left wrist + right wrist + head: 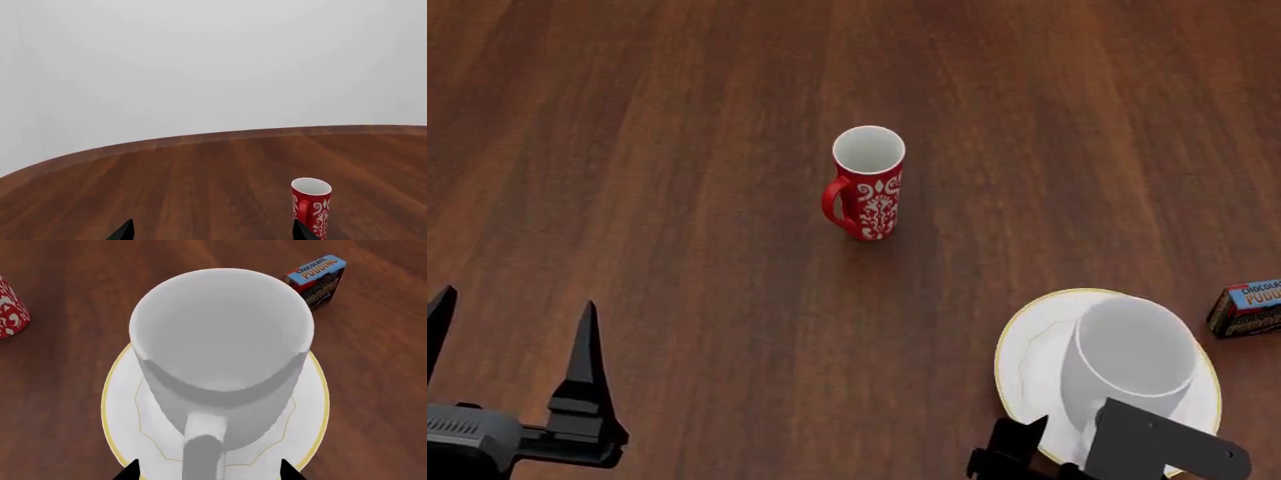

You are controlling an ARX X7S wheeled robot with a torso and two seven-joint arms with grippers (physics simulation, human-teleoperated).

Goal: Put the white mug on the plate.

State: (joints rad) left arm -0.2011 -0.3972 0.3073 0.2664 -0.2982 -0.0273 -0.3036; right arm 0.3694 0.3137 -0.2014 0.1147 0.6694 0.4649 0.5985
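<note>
Mug [223,345] stood upright on plate [123,432] by the desk's near right edge, handle pointing back between right gripper [210,471] tips. Jaws sat wide, flanking handle, not gripping. Left gripper [514,335] wide too, well apart.

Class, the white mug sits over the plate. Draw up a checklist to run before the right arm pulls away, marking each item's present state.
1. White mug upright: ok.
2. Mug within the plate rim: ok.
3. Mug base resting flat on the plate: cannot tell.
4. Right gripper open, fingertips either side of the handle: ok.
5. Red mug away from the plate: ok.
6. Pudding box off the plate: ok.
</note>
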